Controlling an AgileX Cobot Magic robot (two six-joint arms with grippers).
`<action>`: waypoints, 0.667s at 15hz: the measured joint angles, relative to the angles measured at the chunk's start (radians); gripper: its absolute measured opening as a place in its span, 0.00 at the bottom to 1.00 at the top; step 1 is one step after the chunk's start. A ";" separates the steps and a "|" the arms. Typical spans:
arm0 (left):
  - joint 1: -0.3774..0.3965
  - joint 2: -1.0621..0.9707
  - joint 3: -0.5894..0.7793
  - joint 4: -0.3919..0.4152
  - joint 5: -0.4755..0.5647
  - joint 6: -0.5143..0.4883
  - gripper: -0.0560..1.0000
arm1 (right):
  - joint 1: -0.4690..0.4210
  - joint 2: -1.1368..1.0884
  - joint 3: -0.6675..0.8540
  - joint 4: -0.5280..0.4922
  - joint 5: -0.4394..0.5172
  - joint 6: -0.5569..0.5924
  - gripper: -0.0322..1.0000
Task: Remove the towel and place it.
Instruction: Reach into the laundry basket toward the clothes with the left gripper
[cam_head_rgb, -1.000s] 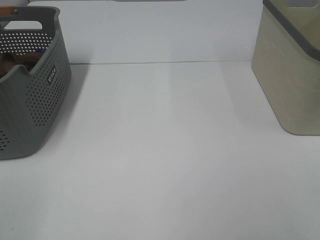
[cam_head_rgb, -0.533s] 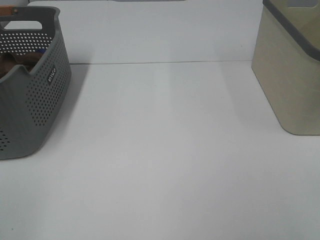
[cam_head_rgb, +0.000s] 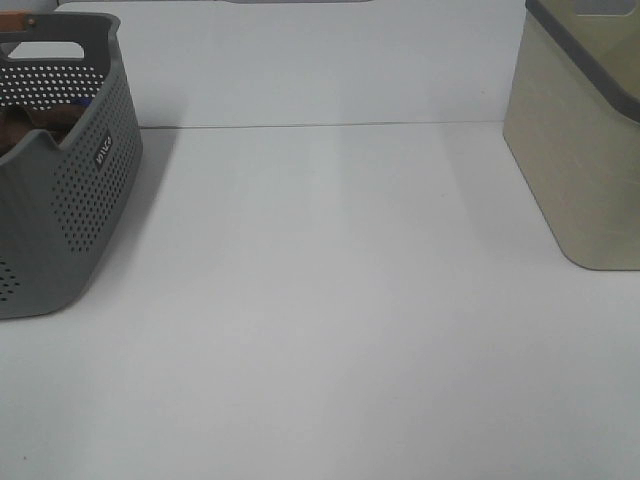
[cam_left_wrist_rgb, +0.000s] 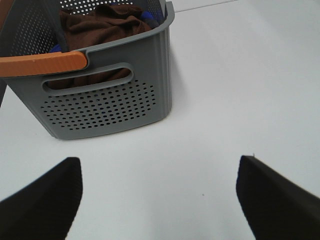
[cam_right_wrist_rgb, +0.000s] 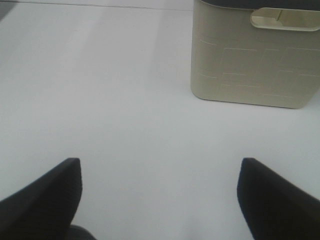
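Note:
The dark brown towel (cam_left_wrist_rgb: 100, 30) lies bunched inside a grey perforated basket (cam_left_wrist_rgb: 115, 105) with an orange handle (cam_left_wrist_rgb: 42, 62). A little of the towel shows in the exterior view (cam_head_rgb: 30, 125), in the basket (cam_head_rgb: 80, 200) at the far left. A blue cloth (cam_left_wrist_rgb: 150, 17) peeks out beside the towel. My left gripper (cam_left_wrist_rgb: 157, 195) is open and empty, above the table a short way from the basket's end wall. My right gripper (cam_right_wrist_rgb: 157, 195) is open and empty over bare table. Neither gripper shows in the exterior view.
A beige bin (cam_head_rgb: 585, 140) with a grey rim stands at the far right; it also shows in the right wrist view (cam_right_wrist_rgb: 255, 55). The white table (cam_head_rgb: 330, 300) runs between basket and bin, with a white wall behind.

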 joint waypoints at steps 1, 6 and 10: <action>0.000 0.000 0.000 0.000 0.000 0.000 0.81 | 0.000 0.000 0.000 0.000 0.000 0.000 0.81; 0.000 0.000 0.000 0.000 0.000 0.000 0.81 | 0.000 0.000 0.000 0.000 0.000 0.000 0.81; 0.000 0.000 0.000 0.000 0.000 0.000 0.81 | 0.000 0.000 0.000 0.000 0.000 0.000 0.81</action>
